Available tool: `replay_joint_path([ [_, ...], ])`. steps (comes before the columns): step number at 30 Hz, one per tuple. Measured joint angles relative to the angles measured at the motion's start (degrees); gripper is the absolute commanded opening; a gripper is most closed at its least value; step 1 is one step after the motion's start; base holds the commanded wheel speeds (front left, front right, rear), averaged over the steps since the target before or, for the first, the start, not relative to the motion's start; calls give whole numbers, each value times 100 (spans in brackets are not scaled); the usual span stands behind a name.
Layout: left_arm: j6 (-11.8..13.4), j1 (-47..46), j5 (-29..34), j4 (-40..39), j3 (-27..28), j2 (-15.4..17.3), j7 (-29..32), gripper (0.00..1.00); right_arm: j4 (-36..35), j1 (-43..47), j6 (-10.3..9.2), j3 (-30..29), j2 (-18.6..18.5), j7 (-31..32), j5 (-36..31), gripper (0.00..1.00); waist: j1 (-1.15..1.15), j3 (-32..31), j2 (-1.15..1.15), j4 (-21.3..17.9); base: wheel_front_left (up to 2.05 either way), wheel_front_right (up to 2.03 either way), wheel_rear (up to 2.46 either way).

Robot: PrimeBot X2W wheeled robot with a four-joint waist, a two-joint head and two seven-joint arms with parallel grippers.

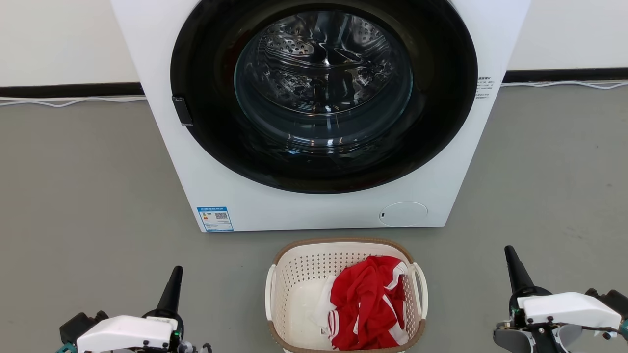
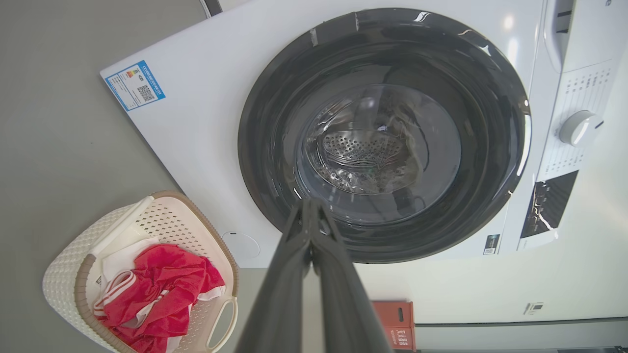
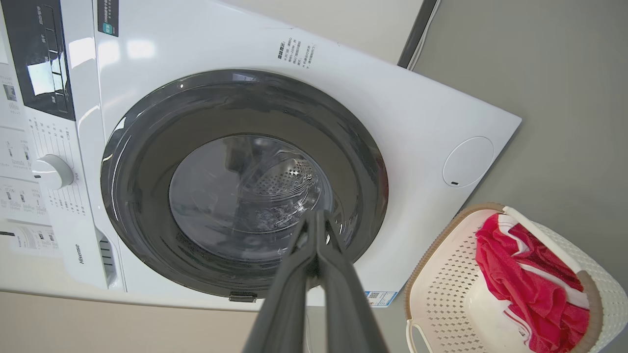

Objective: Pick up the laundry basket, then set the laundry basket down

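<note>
Left gripper (image 2: 309,203), right gripper (image 3: 318,214) both clenched; one laundry basket (image 1: 303,267), one red garment (image 1: 365,304).

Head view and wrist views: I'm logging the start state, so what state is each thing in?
Washing machine door, shut.
Laundry basket, upright on the floor, untouched.
Red-and-white garment, crumpled inside the basket.
Left gripper, shut, empty.
Right gripper, shut, empty.
</note>
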Motion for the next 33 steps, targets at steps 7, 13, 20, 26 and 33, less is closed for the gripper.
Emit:
replay_joint_path([
  [7,-25,-2,-383,-87,58,-1,111,0,-129,5,0,-49,0,109,490,0,0,7,0,19,0,0,0],
  [13,-76,-3,-764,-174,122,-3,215,0,-227,8,0,-80,0,209,978,0,0,14,0,38,0,0,0],
  [20,-144,-5,-1101,-260,157,-4,324,0,-350,12,0,-104,0,318,1395,0,0,20,0,54,0,0,0],
  [26,-180,-12,-1436,-327,215,-5,405,0,-433,66,0,-127,0,411,1800,0,0,26,0,71,0,0,0],
  [33,-219,-18,-1583,-364,236,-5,428,0,-502,101,0,-136,0,448,2003,0,0,27,0,75,0,0,0],
])
